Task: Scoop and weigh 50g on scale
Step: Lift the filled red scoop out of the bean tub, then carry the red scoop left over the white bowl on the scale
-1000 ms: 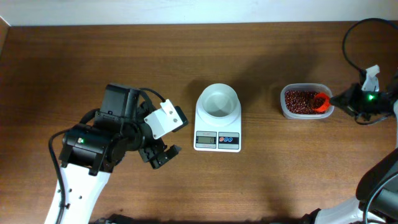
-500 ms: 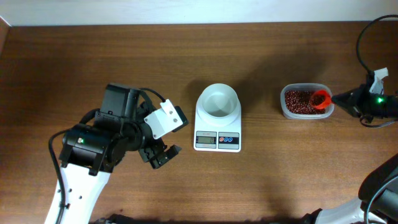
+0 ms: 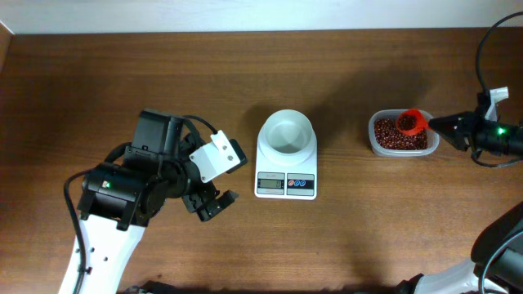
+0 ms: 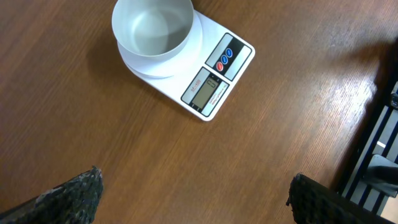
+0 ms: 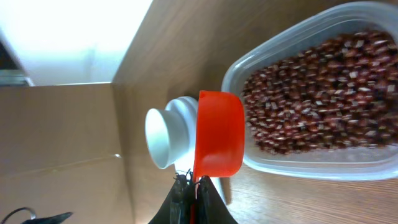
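The table [image 3: 98, 73] is brown wood, and I see it from above. The scale [image 3: 286, 167] sits in the middle with its screen and buttons facing my side, and a round white bowl [image 3: 287, 132] stands on top of it. To the right, well apart from the scale, is a clear tub [image 3: 373, 144] with the red-brown beans [image 3: 391, 135] inside. My right gripper [image 3: 435, 125] is squeezed tight on the handle of an orange scoop [image 3: 410, 122]. The scoop is over the beans at the tub's middle. I can see beans in the scoop. My left gripper [image 3: 214, 202] is on the left of the scale, above the bare table, with its fingers [image 4: 68, 193] spread wide and holding nothing.
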You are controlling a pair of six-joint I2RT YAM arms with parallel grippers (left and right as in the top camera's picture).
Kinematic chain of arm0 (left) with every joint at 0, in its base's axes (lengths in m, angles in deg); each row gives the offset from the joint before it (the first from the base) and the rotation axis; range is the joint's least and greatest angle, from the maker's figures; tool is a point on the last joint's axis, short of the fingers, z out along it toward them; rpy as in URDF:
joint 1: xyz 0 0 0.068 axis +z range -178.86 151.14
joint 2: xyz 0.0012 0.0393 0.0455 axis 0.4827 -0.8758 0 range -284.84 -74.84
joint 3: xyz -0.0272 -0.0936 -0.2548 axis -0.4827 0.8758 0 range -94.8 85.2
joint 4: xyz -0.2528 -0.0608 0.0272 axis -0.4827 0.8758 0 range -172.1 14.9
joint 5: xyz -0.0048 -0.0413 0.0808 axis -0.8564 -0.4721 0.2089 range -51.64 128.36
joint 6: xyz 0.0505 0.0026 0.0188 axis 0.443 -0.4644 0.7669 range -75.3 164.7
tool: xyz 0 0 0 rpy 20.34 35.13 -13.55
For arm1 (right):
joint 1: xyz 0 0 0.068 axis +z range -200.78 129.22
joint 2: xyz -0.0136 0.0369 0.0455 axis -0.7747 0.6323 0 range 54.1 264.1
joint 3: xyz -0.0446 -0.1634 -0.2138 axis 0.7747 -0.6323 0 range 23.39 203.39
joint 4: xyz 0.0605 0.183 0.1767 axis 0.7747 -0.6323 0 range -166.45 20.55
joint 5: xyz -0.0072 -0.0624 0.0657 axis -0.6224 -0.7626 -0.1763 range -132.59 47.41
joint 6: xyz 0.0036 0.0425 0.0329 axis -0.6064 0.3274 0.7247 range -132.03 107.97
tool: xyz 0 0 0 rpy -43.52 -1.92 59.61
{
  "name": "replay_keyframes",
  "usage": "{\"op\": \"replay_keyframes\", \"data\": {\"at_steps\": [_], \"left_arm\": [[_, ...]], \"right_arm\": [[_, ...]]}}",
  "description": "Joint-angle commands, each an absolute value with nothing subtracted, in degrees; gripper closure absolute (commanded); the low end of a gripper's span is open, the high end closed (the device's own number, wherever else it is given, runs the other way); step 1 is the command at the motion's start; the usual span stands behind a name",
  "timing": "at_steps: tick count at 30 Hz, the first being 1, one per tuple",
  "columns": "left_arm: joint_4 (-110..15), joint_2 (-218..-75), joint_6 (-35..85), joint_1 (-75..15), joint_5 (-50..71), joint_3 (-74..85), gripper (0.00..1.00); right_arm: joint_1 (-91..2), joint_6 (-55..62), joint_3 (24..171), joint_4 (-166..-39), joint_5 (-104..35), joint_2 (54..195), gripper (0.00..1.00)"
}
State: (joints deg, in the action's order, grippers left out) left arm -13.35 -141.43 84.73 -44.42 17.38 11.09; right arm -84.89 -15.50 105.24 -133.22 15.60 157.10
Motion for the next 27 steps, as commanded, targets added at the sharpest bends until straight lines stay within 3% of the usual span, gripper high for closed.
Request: {"op": "replay_keyframes", "data": {"at_steps": [1, 27], "left_arm": [[-13.5, -141.1, 84.5, -44.1, 17.4, 10.2, 0.01], [-13.5, -141.1, 84.5, -44.1, 17.4, 10.2, 0.01]], "right_arm": [[-84.6, -16.6, 105.0, -133.4, 21.4, 155.8, 0.96], [-55.1, -16.5, 105.0, -126.5, 22.8, 155.8, 0.96]]}}
